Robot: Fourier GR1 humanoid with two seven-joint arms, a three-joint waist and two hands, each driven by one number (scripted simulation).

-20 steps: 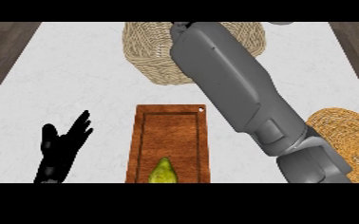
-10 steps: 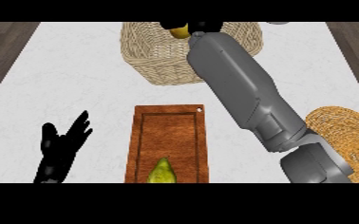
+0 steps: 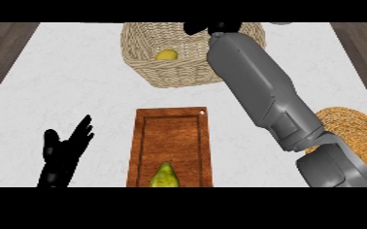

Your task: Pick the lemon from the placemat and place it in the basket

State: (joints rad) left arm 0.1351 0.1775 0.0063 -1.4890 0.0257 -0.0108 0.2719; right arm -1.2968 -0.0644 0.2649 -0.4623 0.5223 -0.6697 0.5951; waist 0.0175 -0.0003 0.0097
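A small round yellow lemon (image 3: 166, 55) lies inside a woven tan wicker basket (image 3: 168, 70) on the white marbled tabletop (image 3: 79, 85). The right hand (image 3: 203, 27) is above the basket's far rim; whether its fingers are spread or curled cannot be told. Nearer than the basket lies a rectangular brown wooden cutting board (image 3: 171, 136) holding a green pear-shaped fruit (image 3: 164, 175). Left of the cutting board, the black left hand (image 3: 63, 157) rests with fingers spread upward.

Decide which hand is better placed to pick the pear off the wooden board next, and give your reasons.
Left. The left hand rests open beside the board, near the pear. The right hand is far off, over the basket.
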